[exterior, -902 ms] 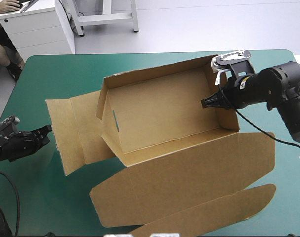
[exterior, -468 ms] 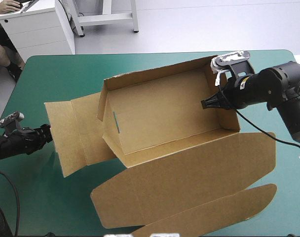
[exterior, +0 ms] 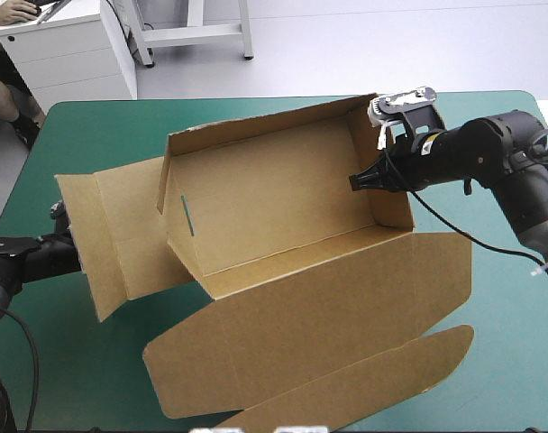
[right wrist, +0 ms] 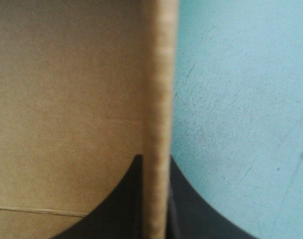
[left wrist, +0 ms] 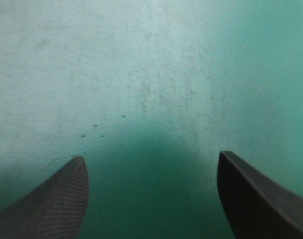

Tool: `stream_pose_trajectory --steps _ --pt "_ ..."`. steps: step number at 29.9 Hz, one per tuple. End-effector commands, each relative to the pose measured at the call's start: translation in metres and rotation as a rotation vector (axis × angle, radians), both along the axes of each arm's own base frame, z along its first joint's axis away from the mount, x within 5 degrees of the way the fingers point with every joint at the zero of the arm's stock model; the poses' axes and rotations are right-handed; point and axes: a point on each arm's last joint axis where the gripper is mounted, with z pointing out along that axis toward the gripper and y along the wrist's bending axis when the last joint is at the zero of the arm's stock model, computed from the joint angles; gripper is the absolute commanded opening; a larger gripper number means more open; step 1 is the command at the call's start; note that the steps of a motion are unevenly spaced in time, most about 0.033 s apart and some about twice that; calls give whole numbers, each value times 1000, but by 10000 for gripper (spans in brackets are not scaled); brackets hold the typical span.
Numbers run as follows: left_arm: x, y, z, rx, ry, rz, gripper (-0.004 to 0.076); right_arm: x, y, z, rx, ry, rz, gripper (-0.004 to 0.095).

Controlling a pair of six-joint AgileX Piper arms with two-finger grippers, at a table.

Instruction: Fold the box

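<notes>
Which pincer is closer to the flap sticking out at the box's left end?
Left. The left pincer is open under the flap; the right pincer is shut on the box's opposite end wall.

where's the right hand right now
On the right of the high view, the right hand is shut on the right end wall of the box, one finger inside the tray and one outside.
</notes>
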Motion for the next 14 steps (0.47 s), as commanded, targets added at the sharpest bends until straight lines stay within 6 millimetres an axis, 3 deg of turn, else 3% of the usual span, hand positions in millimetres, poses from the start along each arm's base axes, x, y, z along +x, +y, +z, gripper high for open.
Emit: stream_pose_trajectory --steps 1,8,14 --pt "0 -15 27 -133 -103 -47 514 5 2 13 54 -90 -13 -20" --pt "-9 -31 51 -354 -248 -240 514 25 7 2 54 -99 -29 -20" --pt "-17 -34 66 -353 -330 -243 514 30 8 -4 49 -80 -41 -20"
